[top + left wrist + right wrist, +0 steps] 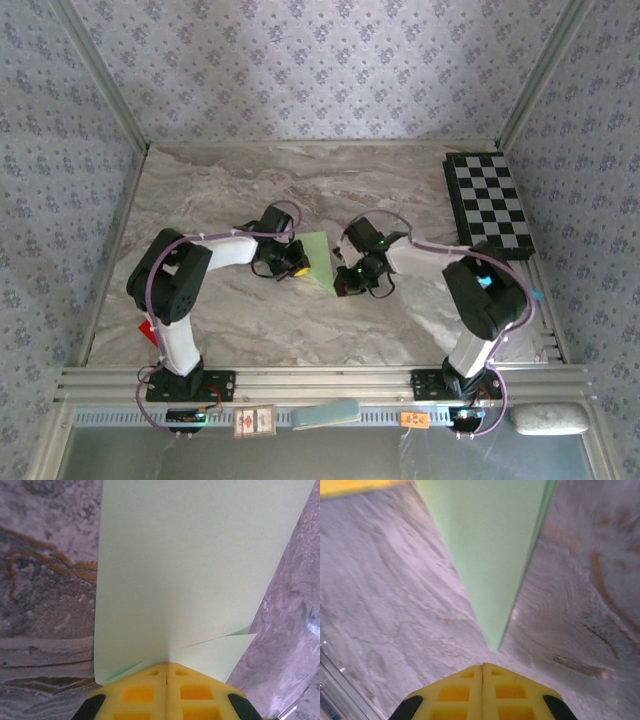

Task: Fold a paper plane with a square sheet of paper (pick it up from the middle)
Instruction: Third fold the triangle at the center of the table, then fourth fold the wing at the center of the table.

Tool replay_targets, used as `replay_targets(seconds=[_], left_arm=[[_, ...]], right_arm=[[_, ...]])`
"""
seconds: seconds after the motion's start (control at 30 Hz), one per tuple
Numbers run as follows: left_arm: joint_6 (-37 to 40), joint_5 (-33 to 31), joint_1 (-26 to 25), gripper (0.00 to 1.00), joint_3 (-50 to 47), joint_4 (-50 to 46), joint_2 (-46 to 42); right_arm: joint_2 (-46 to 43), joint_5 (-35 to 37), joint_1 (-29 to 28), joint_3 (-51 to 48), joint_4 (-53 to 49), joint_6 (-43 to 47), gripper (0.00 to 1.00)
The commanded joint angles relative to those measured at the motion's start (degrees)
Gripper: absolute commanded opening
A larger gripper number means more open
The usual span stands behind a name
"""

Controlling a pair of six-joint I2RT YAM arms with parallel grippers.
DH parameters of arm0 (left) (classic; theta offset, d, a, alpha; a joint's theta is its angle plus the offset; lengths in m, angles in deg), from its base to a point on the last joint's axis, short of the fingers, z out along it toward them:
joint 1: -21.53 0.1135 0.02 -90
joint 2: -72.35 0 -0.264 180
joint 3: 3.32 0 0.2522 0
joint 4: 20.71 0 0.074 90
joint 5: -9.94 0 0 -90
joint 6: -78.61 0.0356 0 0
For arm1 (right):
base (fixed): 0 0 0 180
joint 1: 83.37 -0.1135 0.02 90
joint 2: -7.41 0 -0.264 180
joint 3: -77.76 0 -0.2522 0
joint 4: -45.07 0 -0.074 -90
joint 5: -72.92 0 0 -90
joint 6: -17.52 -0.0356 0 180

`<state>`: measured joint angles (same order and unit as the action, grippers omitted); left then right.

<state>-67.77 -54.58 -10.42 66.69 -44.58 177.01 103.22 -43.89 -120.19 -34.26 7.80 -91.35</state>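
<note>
Left gripper (167, 680): yellow fingers pressed together, clamped on the near edge of the paper plane (200, 570), with the creases meeting at the fingertip seam. Right gripper (483, 675): fingers together, gripping nothing, with the pale green pointed tip just ahead and apart. Seen from above, paper lying mid-way on the marble table (200, 190), between both grippers. Checkerboard (488, 200) at far right.

I count two robot arms on one table (220, 190): the left arm (175, 290) and the right arm (485, 295), each with one gripper, the left gripper (166, 666) and the right gripper (482, 667). There is one pale green paper plane (318, 255), one checkerboard (488, 205), and along the front rail (330, 380) one light-blue card (326, 414), one orange tag (415, 420) and one pale pad (549, 419).
</note>
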Motion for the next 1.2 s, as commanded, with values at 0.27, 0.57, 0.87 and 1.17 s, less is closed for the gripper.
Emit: replay_targets(seconds=[0.27,0.57,0.87,1.17], left_arm=[[-7.3,-3.7,2.3,0.39,2.7,-2.4,-10.5],[-10.4,-1.2,4.9,0.46,-6.7,3.4,-13.4],[-11.9,3.0,4.9,0.40,-7.6,8.0,-8.2],[-11.4,4.7,4.7,0.38,-6.5,9.0,-5.4]], right_arm=[[-2.2,5.4,-1.2,5.2,6.6,-5.0,0.19],[7.2,7.3,-2.3,9.3,5.2,-7.4,0.18],[10.9,8.2,-1.4,9.2,4.1,-8.2,0.18],[12.0,8.2,-0.7,8.8,3.2,-8.3,0.19]])
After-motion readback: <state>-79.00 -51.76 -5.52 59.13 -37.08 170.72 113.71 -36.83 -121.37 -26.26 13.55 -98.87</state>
